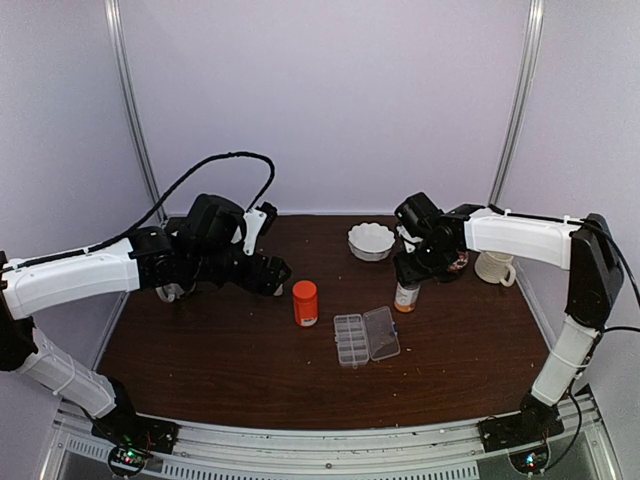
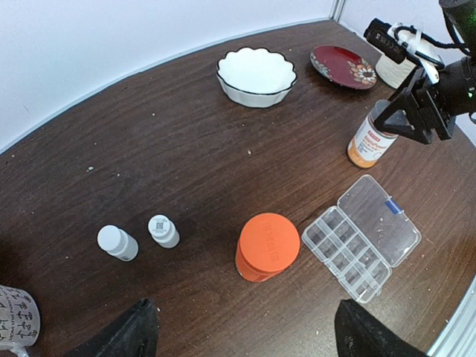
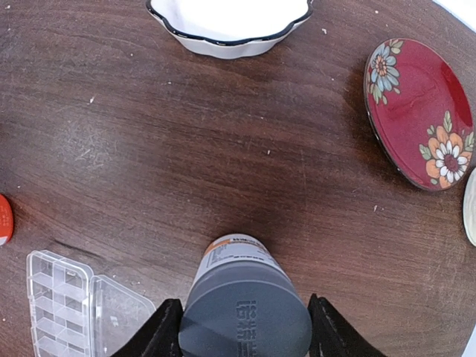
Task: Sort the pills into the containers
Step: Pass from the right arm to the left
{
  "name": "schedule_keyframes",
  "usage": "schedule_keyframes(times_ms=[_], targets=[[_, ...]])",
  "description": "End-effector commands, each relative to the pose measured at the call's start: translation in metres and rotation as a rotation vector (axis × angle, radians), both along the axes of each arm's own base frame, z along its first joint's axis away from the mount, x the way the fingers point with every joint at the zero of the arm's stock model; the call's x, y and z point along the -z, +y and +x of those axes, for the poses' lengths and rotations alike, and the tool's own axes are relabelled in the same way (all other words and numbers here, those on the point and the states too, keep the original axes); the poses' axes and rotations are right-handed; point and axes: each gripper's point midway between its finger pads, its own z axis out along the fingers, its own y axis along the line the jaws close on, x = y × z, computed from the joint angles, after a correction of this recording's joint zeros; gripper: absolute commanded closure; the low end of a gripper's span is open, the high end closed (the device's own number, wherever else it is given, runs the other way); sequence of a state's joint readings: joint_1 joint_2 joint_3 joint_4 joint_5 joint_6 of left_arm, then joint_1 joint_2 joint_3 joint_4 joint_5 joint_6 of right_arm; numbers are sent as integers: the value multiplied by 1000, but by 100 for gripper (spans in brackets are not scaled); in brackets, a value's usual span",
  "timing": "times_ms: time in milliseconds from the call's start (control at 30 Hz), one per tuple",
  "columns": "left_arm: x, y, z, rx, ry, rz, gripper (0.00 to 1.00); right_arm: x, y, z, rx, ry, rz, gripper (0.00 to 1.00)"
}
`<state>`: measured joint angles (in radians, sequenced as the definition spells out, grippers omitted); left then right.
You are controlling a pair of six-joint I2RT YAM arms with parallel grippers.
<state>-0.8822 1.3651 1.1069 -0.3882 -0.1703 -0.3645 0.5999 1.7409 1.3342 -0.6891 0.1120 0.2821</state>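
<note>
While the right gripper [image 3: 242,327] stood over the amber plastic bottle with a grey cap [image 3: 236,256] at the bottom centre of the right wrist view, its jaws flanked the cap closely on both sides. Whether they pressed on it could not be told. The left gripper [image 2: 245,309] hung with its jaws wide apart and nothing between them, at the bottom edge of the left wrist view.

The clear, flat, rectangular plastic organizer box [image 1: 365,337] lay just below centre in the top view, its hinged lid folded open to the right. It was near the bottle but apart from it. Its cells appeared empty. No pills could be identified; the pale specks on the dark wooden table [image 2: 186,149] were too small to name.

The step in hand was judged to be taking hold of the bottle. A sound grip would be centred on the cap, closed evenly and kept vertical so the upright bottle did not tip. The free left gripper could steady the body if the cap had to turn.

Writing: the bottle's white-and-orange label carried print too small to read, and the raised marks on the cap were illegible. One of two small white bottles [image 2: 163,230] bore a square code on its cap. The squat orange plastic bottle [image 2: 268,245] showed raised marks on its cap.
</note>
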Motion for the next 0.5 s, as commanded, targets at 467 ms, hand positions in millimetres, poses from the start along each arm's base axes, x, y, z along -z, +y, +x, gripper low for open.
schedule_keyframes(times_ms=[467], targets=[[-100, -33, -51, 331, -494, -247, 11, -207, 90, -79, -337, -282, 773, 59]])
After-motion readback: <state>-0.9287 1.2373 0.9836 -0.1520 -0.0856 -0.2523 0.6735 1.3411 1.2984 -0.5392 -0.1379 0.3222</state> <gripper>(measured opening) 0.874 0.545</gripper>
